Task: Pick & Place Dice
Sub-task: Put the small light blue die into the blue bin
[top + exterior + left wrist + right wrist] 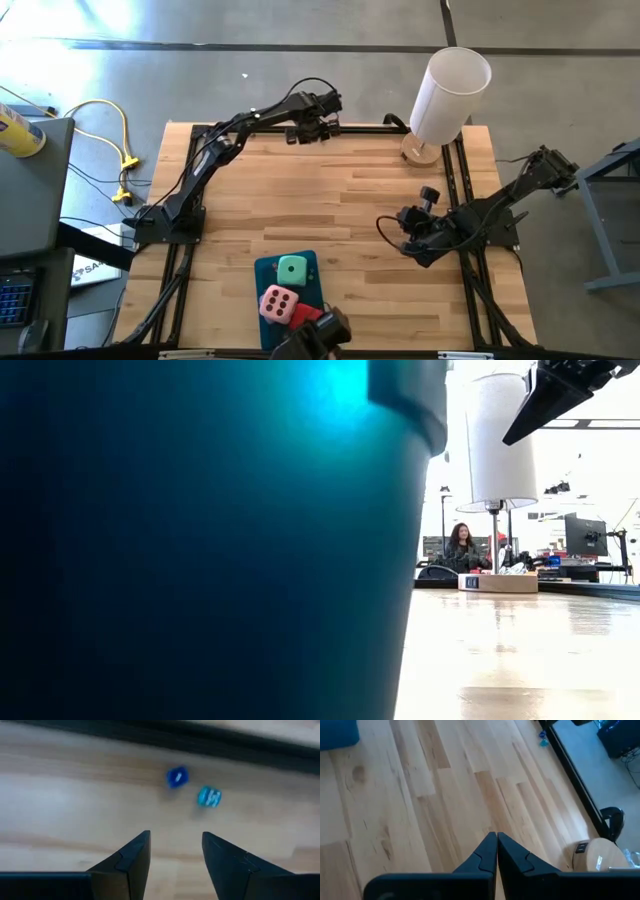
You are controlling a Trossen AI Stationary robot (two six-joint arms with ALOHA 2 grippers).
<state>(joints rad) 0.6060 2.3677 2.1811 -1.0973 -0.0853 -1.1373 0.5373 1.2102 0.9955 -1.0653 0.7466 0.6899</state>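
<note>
The mint green die, the pale pink die and the red die sit together on the flat teal tray near the table's near edge. The lilac die is partly hidden by the pale pink one. My left gripper is open and hovers above the table's far edge. Beyond its fingers lie two small dice on the wood, one dark blue and one light teal. My right gripper is shut, over bare wood to the right of the tray, holding nothing.
A white lamp stands on a round wooden base at the far right corner. Black rails run along the table's edges. In the low view the tray's wall blocks most of the picture. A person sits far off in the room.
</note>
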